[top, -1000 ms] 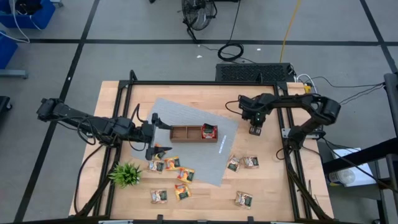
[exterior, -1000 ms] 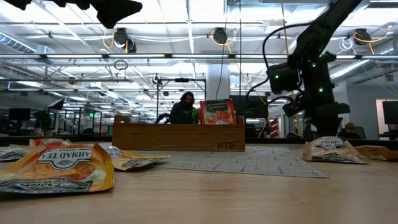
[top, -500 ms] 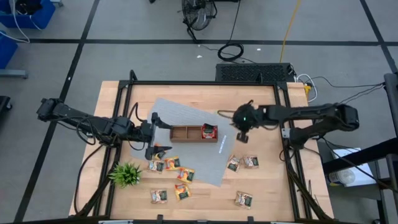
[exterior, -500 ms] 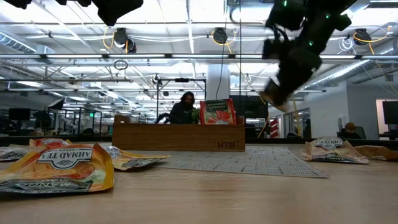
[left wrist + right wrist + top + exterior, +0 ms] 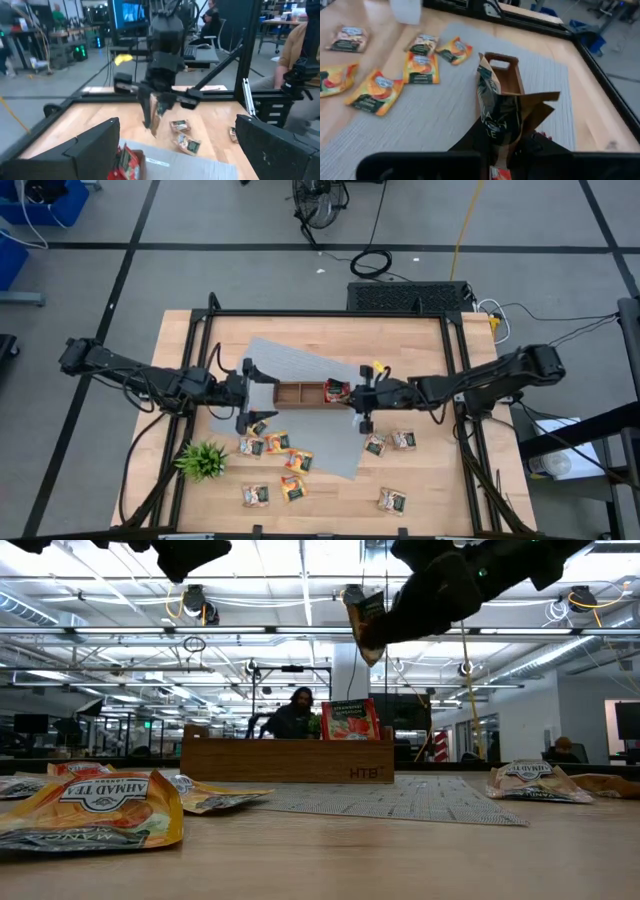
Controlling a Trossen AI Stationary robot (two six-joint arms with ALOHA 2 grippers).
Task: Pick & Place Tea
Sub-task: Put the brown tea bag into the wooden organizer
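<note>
My right gripper (image 5: 362, 396) is shut on a dark green and pale tea sachet (image 5: 499, 117). It hovers above the right end of the brown wooden tray (image 5: 310, 394), high over it in the low view (image 5: 365, 625). A red sachet (image 5: 349, 720) stands upright in the tray's right compartment. My left gripper (image 5: 249, 395) is open at the tray's left end and touches nothing. Several more sachets lie flat on the table near the plant (image 5: 275, 444) and toward the right (image 5: 403, 440). My right gripper pinches the sachet by one end (image 5: 502, 146) between its two fingers. The fingers reach in from the table's right, roughly level. The sachet is crumpled, sticks out past the fingertips and is lifted clear, above the tray's right end (image 5: 372, 762).
A grey mat (image 5: 300, 360) lies under the tray. A small green spiky plant (image 5: 203, 460) stands near the table's near left corner. A black frame (image 5: 330, 314) runs around the table's edges. People sit in the room beyond the table (image 5: 292, 712).
My right gripper has risen from the table's right part and swung left to the tray's right end, the arm stretching out level. The sachet came up with it, lifted clear of the table. My left arm kept still.
</note>
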